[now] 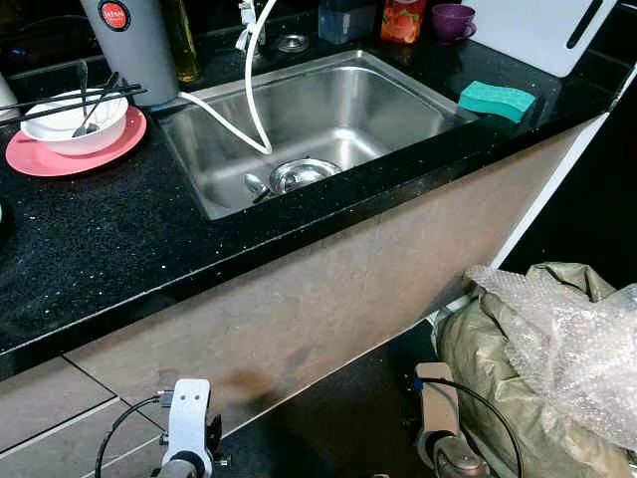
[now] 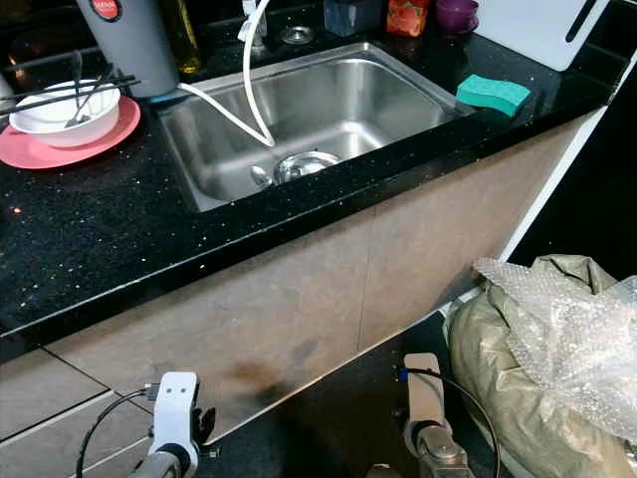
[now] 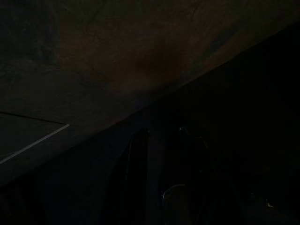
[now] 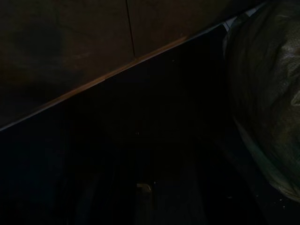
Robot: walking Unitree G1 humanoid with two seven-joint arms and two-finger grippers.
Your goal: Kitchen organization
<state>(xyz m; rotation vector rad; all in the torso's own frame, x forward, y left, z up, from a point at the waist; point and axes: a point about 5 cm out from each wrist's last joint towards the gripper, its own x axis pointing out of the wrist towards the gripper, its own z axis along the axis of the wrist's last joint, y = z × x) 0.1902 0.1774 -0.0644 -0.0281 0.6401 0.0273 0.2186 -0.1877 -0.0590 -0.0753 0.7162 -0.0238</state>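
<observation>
Chopsticks flat across white bowl (tips seemingly rightward)

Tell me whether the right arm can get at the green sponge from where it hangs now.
Probably not as things stand. The right arm hangs low beside the cabinet front, well below the counter edge. The green sponge lies on top, right of the sink, with nothing on it, so raising the arm should do.

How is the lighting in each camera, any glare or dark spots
Left eye view: well lit and sharp, glare on the steel sink and speckled countertop. Right eye view: the same. Left wrist view: almost black, faint cabinet panel. Right wrist view: very dark, a sack dimly visible.
</observation>
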